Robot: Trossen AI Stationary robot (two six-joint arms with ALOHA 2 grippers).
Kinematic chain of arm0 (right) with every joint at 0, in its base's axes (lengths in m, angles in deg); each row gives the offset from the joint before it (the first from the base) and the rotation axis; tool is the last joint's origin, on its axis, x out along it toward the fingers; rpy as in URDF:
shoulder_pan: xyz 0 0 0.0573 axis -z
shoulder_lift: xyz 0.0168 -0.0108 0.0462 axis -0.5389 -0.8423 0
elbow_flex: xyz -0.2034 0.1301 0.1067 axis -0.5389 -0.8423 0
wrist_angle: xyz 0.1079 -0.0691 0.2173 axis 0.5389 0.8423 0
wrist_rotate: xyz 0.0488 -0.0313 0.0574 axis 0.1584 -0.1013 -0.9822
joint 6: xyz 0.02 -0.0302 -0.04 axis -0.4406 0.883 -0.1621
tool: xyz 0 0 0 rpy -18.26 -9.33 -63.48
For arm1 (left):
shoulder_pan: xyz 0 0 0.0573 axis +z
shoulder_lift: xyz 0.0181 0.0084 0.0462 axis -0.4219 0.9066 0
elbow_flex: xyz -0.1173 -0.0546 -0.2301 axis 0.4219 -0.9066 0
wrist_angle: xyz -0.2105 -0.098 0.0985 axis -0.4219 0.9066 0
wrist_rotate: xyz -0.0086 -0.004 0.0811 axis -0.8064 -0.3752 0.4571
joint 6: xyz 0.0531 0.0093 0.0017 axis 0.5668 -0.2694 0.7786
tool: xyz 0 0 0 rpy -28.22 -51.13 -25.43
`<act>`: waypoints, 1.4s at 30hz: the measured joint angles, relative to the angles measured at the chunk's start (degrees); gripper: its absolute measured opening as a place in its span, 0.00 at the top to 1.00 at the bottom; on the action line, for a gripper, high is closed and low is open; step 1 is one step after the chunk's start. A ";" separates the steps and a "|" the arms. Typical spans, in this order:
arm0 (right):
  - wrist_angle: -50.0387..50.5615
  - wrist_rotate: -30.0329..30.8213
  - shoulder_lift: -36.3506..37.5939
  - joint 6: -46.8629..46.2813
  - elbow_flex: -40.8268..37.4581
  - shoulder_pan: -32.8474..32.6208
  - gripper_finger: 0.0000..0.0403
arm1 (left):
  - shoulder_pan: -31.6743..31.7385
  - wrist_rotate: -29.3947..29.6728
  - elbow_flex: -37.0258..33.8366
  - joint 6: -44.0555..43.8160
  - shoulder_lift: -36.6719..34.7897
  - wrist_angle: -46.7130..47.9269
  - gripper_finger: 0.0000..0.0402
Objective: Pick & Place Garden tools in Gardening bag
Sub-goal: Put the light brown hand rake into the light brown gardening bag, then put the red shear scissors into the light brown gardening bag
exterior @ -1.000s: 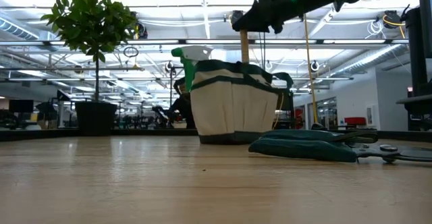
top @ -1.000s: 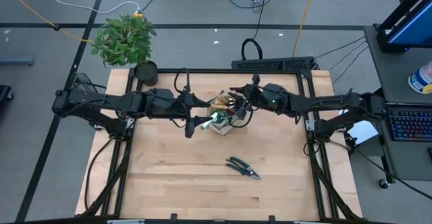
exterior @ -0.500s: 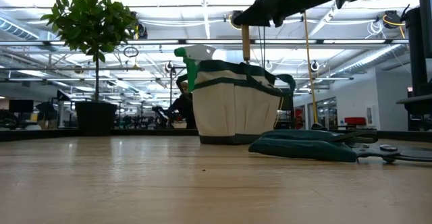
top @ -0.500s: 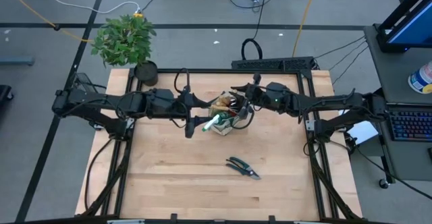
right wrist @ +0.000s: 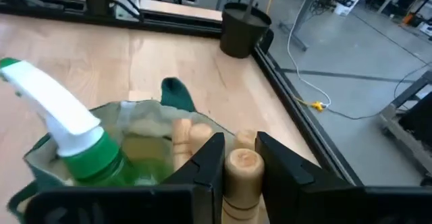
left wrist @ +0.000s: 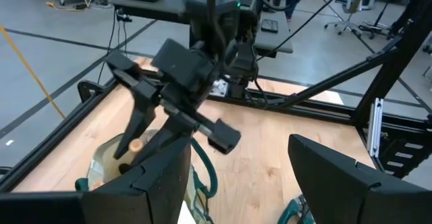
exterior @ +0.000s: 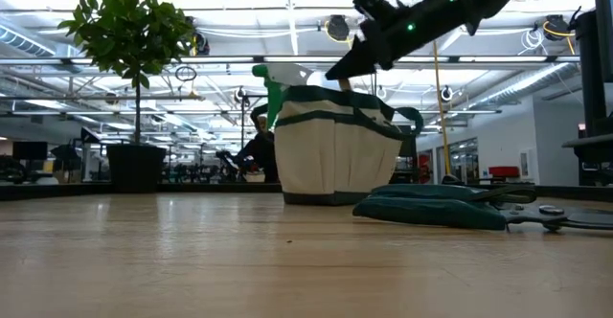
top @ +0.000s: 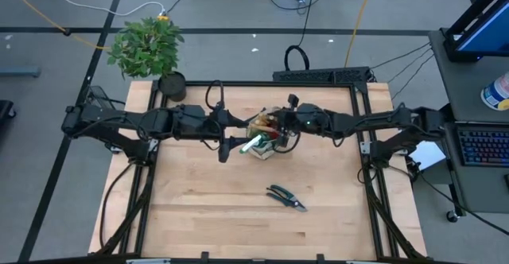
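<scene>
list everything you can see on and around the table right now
bag: one, beige with green trim, table centre
sprayer: one, green-white, standing in the bag
wooden handles: at least three, tan, sticking out of the bag
shears: one, dark, on the table nearer the front
plant: one, green in a black pot, off the back left corner
left end effector: open, beside the bag
right end effector: shut on a wooden handle, over the bag

No legible text, label, brand, number or sign anywhere in these views: none on the gardening bag (exterior: 335,146), the sprayer (right wrist: 64,126), the wooden handle (right wrist: 241,173) between the right jaws, the desk (top: 207,208), or the room behind.
</scene>
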 joint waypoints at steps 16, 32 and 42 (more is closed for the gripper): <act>1.70 0.06 -0.10 -1.40 -0.17 -0.02 0.67 | -1.00 -0.02 -0.02 0.12 0.08 0.21 0.36; 2.17 1.37 8.55 0.23 -0.17 -0.74 0.58 | -1.00 -0.04 -0.04 0.45 0.08 0.21 0.36; 8.78 1.22 15.15 0.23 -0.12 -7.59 0.59 | -1.00 -0.04 -0.02 0.79 0.08 0.22 0.36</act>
